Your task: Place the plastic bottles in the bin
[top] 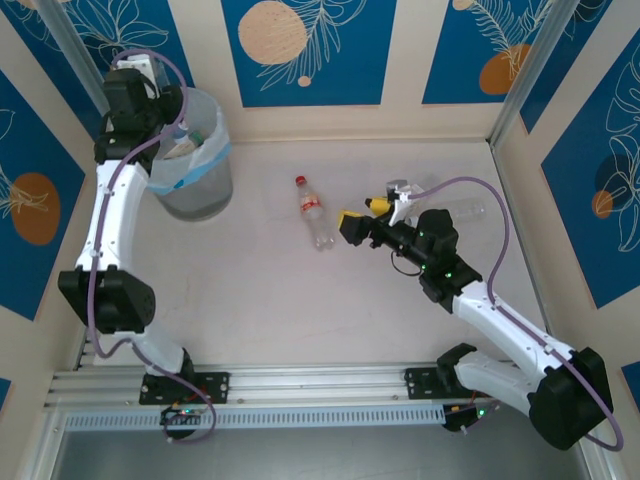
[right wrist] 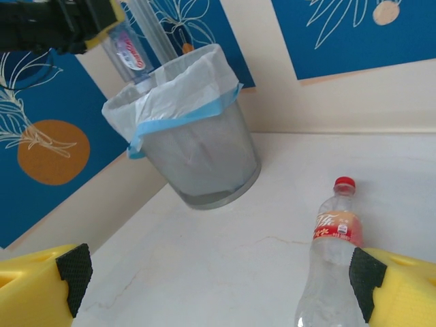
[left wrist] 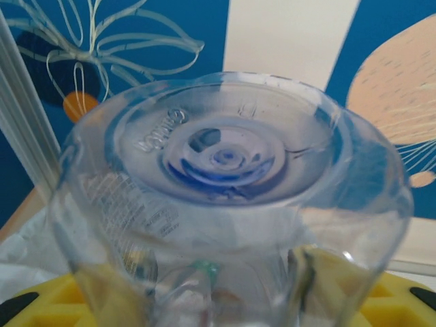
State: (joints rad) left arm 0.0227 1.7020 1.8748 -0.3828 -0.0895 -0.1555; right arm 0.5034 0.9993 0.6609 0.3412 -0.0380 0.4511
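Bin (right wrist: 204, 170) stands at the far left corner of the bench (top: 260, 300), with its bag folded over the rim.

Left pincer (left wrist: 218, 308) is clamped on 1 bottle (left wrist: 225, 157). The left wrist view shows its clear base end-on between the yellow fingers (left wrist: 54, 306). From the right wrist view this held bottle hangs at the bin's mouth, close to the rim on the wall side. I cannot tell whether its lower end is already below the rim.

Right pincer (right wrist: 219, 272) has its jaws wide apart and holds nothing. It is well above the bench and faces the red-capped bottle (right wrist: 334, 252), which lies on its side near the middle of the bench with its cap toward the far edge. 1 more clear bottle (top: 468, 210) lies toward the right edge, partly behind the right arm.

Step in hand, as I read it: drop the held bottle into the bin.

- Bring the bottle toward the centre of the mouth before letting go. A release near the rim risks it tipping off the bag's edge onto the bench.
- Open the jaws fully. A light, crushed bottle may cling to 1 pad.
- Lift straight up afterwards so the fingers do not snag the bag.
- For the right arm, straddle the red-capped bottle across its width at the label, not along its length.
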